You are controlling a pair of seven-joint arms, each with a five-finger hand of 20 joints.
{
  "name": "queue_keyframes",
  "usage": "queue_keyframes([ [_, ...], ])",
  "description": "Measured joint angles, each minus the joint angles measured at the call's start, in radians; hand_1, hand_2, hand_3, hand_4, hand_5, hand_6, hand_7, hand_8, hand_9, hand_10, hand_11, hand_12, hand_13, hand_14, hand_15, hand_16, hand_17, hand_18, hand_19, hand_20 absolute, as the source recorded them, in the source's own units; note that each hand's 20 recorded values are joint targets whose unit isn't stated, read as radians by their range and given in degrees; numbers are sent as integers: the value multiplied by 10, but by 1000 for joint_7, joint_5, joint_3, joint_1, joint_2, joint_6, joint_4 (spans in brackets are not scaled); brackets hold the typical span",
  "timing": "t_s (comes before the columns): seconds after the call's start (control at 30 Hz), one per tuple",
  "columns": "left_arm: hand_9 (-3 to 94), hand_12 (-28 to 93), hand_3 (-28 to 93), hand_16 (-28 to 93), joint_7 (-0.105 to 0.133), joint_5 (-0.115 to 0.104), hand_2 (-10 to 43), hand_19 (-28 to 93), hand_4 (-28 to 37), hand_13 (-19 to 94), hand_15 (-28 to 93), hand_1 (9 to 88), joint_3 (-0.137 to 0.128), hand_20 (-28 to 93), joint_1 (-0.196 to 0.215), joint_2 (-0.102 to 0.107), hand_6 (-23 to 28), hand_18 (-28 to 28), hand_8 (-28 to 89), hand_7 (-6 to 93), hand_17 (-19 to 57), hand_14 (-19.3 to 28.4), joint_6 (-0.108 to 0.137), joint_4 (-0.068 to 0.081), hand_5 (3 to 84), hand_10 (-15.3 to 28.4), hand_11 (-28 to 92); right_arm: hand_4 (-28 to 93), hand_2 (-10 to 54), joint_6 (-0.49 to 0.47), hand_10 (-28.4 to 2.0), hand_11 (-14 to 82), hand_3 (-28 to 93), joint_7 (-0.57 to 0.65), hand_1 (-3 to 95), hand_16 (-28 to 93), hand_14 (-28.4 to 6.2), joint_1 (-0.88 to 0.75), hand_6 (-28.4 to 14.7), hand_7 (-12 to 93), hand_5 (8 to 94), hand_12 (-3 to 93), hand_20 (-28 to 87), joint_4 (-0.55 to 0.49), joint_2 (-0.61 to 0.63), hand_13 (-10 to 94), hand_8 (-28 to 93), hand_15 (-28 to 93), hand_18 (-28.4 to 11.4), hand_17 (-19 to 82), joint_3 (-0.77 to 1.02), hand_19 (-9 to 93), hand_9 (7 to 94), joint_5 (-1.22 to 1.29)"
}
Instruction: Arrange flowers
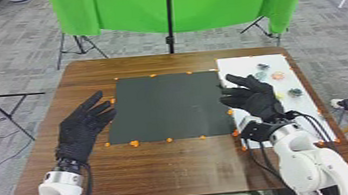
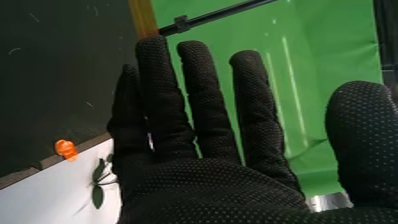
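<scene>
Black-gloved and open, the right hand [image 1: 253, 101] hangs by the flowers [image 1: 277, 76] on the white sheet [image 1: 238, 64], presumably laid there for its reach. Relaxed and empty, the left hand [image 1: 79, 128] waits beside the dark mat [image 1: 169, 106], likely the arranging ground.

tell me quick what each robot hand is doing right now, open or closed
left robot hand: open, fingers relaxed, holding nothing
right robot hand: open, fingers straight, holding nothing
</scene>
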Motion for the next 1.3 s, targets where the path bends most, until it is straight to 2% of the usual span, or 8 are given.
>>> queue_keyframes([
  [0.37,366,120,785,-72,1,-1,61,522,-247,264,525,239,2,148,-1,3,86,284,-93,125,-80,279,4,-1,403,201,234,-283,102,6,-174,189,785,2,153,125,-195,0,1,180,518,134,278,-7,4,461,-140,404,-229,124,2,589,569,2],
  [0.53,366,120,786,-72,3,-2,60,523,-246,264,525,239,2,146,-1,8,86,284,-93,125,-80,280,8,-2,403,201,234,-283,91,121,-178,203,785,40,153,120,-195,3,-13,180,516,134,289,-56,47,470,-139,436,-231,135,-6,619,570,-23],
  [0.63,367,119,786,-72,6,-2,61,523,-246,265,524,239,2,146,-1,13,86,284,-93,126,-80,279,9,-4,403,201,234,-283,78,169,-177,212,791,97,169,115,-192,-5,-18,185,515,134,294,-101,87,484,-140,462,-229,152,20,644,573,-93],
  [0.87,367,120,785,-72,10,-2,62,525,-243,265,526,240,-3,144,-1,20,87,284,-92,125,-80,280,11,-7,403,201,234,-279,21,112,-186,332,795,224,218,105,-166,-124,-49,174,555,155,311,-201,166,589,-137,633,-229,238,204,775,650,-352],
  [0.97,367,119,785,-72,11,-2,62,526,-242,265,526,240,-8,143,0,22,88,284,-92,125,-80,280,13,-10,404,202,234,-275,16,191,-187,377,778,350,237,105,-157,-184,-56,169,575,162,305,-253,228,610,-133,672,-231,258,197,807,667,-515],
  [1.07,367,120,785,-72,13,-3,61,526,-241,265,525,241,-12,142,3,23,88,284,-92,126,-80,280,15,-13,404,202,235,-270,7,290,-184,393,769,547,244,103,-155,-196,-57,168,586,165,297,-292,279,619,-131,680,-231,265,116,817,677,-678],
  [1.17,366,120,785,-72,14,-4,60,527,-240,265,525,242,-16,141,6,23,89,284,-92,125,-80,280,16,-14,404,202,235,-264,-4,237,-182,412,761,710,257,105,-151,-189,-60,164,598,169,289,-302,278,632,-129,695,-234,277,61,834,682,-816],
  [1.3,367,121,785,-72,16,-5,60,527,-239,265,525,242,-16,140,4,25,88,284,-92,127,-80,280,16,-14,402,202,236,-258,-17,3,-183,426,754,827,274,109,-144,-152,-66,156,610,172,277,-296,264,653,-125,713,-240,295,-2,863,688,-984],
])
